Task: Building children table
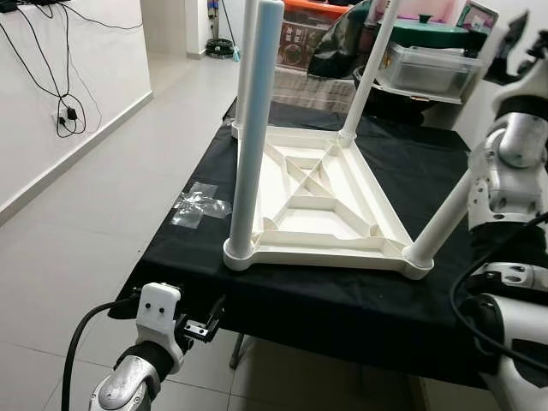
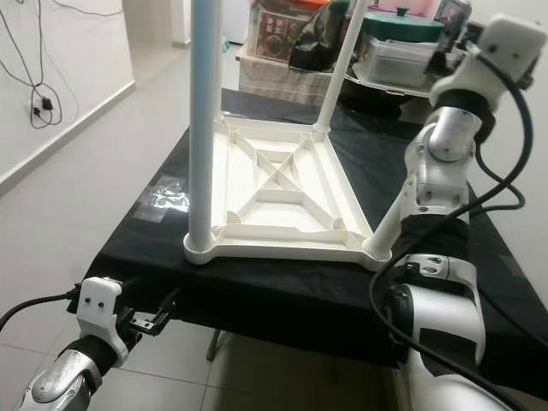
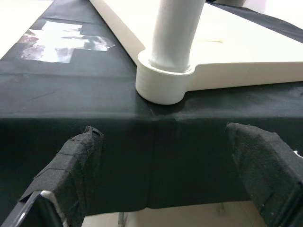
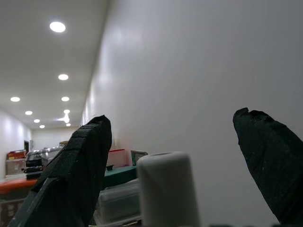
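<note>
Now: white children's table (image 1: 321, 201) lies upside down on black-draped workbench (image 1: 342, 300), legs up | left wrist view: near-left leg socket (image 3: 163, 82) close ahead; left gripper (image 3: 163, 175) wide open, empty, low before bench edge | right wrist view: right gripper (image 4: 173, 156) spread open around near-right leg's top (image 4: 165, 189), contact unclear | plastic wrap (image 1: 199, 205) left of table.

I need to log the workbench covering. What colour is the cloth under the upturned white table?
Black, plain; the cloth shows best in the left eye view.
</note>
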`<state>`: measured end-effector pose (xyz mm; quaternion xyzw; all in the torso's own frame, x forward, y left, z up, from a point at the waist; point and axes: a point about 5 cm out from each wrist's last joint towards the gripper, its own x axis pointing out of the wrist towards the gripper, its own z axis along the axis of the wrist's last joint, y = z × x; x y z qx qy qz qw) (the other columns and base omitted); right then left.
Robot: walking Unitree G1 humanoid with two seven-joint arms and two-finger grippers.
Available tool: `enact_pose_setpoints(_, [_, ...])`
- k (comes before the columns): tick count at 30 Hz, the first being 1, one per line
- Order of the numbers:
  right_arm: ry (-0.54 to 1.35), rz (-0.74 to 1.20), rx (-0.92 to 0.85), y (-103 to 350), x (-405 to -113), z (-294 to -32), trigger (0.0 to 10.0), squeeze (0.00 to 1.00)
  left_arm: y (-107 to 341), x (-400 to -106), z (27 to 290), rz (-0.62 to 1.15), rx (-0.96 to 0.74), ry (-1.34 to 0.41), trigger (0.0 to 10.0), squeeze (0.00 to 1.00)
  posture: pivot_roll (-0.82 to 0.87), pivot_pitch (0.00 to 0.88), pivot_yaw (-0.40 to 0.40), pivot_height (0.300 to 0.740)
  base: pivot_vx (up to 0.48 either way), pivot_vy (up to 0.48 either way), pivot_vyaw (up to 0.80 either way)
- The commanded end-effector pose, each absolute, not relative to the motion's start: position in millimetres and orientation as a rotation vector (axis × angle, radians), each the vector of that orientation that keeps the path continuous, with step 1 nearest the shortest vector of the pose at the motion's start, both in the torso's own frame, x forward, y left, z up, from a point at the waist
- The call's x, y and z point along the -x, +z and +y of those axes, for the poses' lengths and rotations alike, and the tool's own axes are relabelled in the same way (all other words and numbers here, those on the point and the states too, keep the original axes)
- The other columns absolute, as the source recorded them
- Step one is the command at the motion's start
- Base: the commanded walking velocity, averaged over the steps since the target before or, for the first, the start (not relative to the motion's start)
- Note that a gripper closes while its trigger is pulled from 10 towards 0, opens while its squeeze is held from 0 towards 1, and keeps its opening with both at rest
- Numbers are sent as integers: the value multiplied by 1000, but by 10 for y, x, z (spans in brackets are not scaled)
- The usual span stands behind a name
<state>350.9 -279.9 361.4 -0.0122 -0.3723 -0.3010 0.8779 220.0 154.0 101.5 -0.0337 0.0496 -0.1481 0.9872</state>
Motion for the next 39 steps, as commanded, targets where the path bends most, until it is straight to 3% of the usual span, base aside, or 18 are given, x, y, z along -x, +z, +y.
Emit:
enact_pose_setpoints(1, [-640, -805, 16, 3688, -3483, -2815, 10000, 0, 995, -2177, 1525, 106, 71, -304, 10000, 0, 86, 0, -143, 740, 0, 0, 0])
enact_pose_setpoints(10, [-455, -641, -42, 3499, -3729, -2617, 10000, 0, 998, -2186, 1524, 106, 67, -310, 10000, 0, 85, 0, -140, 740, 0, 0, 0])
enact_pose_setpoints(15, [-425, -530, -111, 3369, -3823, -2633, 10000, 0, 990, -2180, 1523, 109, 67, -311, 10000, 0, 85, 0, -142, 740, 0, 0, 0])
enact_pose_setpoints(16, [-445, -418, -222, 3207, -3880, -2725, 8235, 0, 985, -2177, 1518, 111, 68, -310, 10000, 0, 85, 0, -144, 740, 0, 0, 0])
enact_pose_setpoints(18, [-447, -405, -242, 3184, -3885, -2741, 8235, 0, 985, -2177, 1517, 110, 68, -310, 10000, 0, 85, 0, -144, 740, 0, 0, 0])
enact_pose_setpoints(19, [-452, -399, -253, 3164, -3885, -2759, 0, 0, 985, -2178, 1518, 110, 69, -310, 10000, 0, 85, 0, -144, 740, 0, 0, 0])
enact_pose_setpoints(29, [-333, -462, -379, 3244, -3878, -2658, 0, 0, 985, -2181, 1521, 110, 67, -313, 10000, 0, 79, 0, -139, 740, 0, 0, 0])
enact_pose_setpoints(33, [-112, -483, -392, 3292, -3889, -2362, 0, 0, 985, -2183, 1520, 110, 67, -314, 10000, 0, 75, 0, -138, 740, 0, 0, 0])
enact_pose_setpoints(35, [71, -440, -365, 3238, -3882, -2065, 0, 0, 979, -2177, 1512, 113, 68, -317, 10000, 0, 74, 0, -136, 740, 0, 0, 0])
enact_pose_setpoints(39, [141, -425, -344, 3203, -3862, -1931, 0, 0, 978, -2177, 1510, 114, 68, -318, 10000, 0, 73, 0, -136, 740, 0, 0, 0])
